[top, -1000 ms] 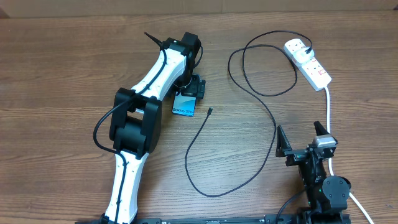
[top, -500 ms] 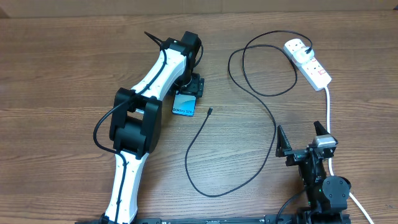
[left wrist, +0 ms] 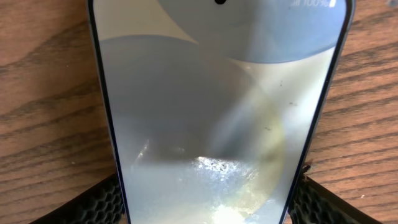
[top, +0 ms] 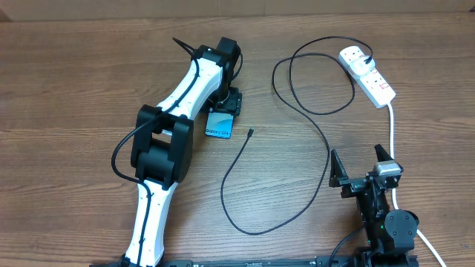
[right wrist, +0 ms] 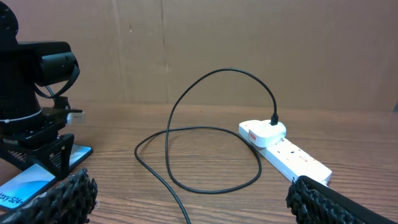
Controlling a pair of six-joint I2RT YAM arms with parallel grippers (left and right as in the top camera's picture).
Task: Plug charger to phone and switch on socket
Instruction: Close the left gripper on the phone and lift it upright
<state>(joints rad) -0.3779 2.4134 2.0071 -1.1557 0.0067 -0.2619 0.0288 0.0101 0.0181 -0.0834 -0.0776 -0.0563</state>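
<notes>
The phone lies flat on the wooden table, its turquoise screen up. My left gripper straddles its far end. In the left wrist view the phone fills the frame, and both pads rest against its long edges, so the left gripper is shut on it. The charger cable loops across the table. Its connector tip lies free just right of the phone, and its plug sits in the socket. My right gripper stands open and empty near the front right, facing the socket.
The socket's thick white cord runs down past the right arm. A cardboard wall backs the table. The left arm stretches diagonally over the left half. The cable's loop lies ahead of the right gripper.
Nothing has visibly moved in the overhead view; both arms, the phone and the cable stay in place.
</notes>
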